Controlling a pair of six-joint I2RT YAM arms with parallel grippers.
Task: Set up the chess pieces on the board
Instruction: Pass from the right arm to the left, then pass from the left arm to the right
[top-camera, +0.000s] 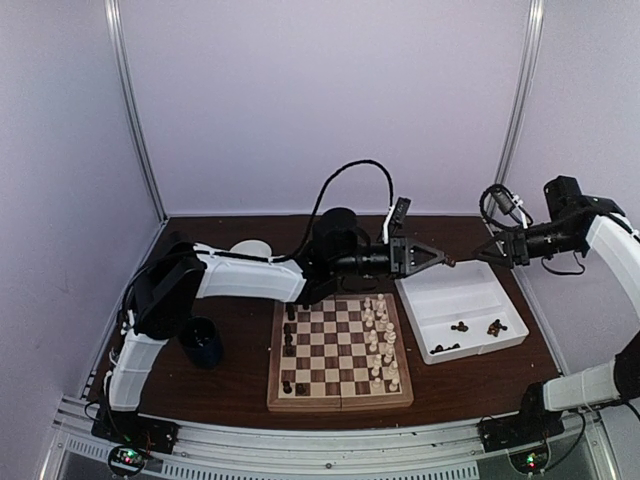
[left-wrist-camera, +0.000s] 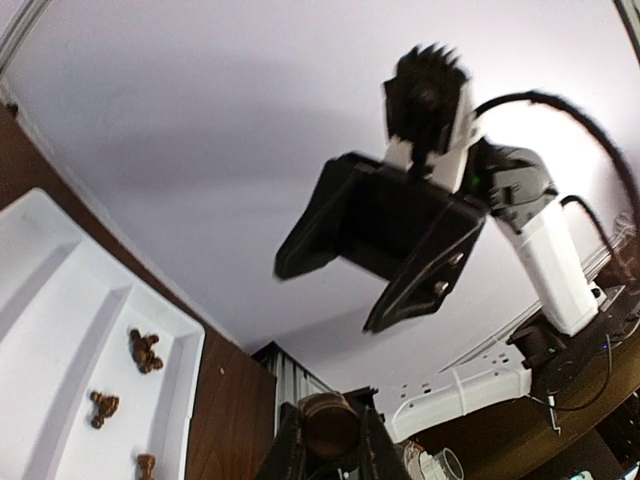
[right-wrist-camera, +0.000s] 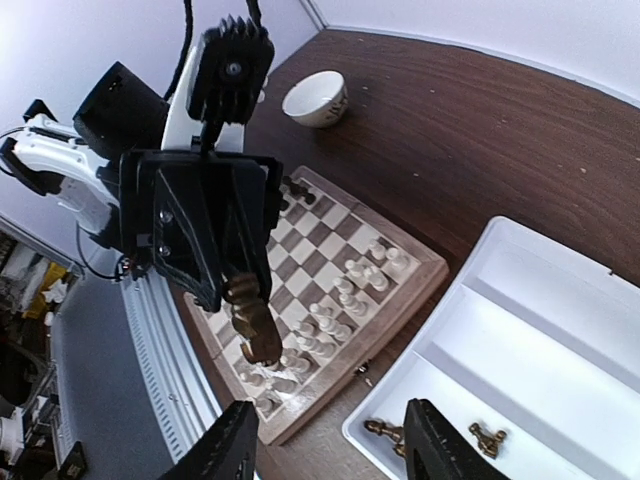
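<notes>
Right wrist view: grip and handling findings

Left gripper (right-wrist-camera: 240, 295) is clenched on a small dark brown turned wooden chess piece (right-wrist-camera: 256, 328), held aloft. Right gripper (right-wrist-camera: 335, 445) faces it, jaws spread, empty. Piece judged light, rigid, smooth, apt to twist; take its exposed end squarely. Below: square checkered wooden chessboard (right-wrist-camera: 432, 270) and white two-compartment tray (right-wrist-camera: 560, 290).

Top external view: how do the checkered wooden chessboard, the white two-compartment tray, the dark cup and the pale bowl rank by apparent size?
1. Checkered wooden chessboard, clearly the largest.
2. White two-compartment tray.
3. Dark cup.
4. Pale bowl, unsure: the left arm hides part of it, and it sits farther back.
</notes>
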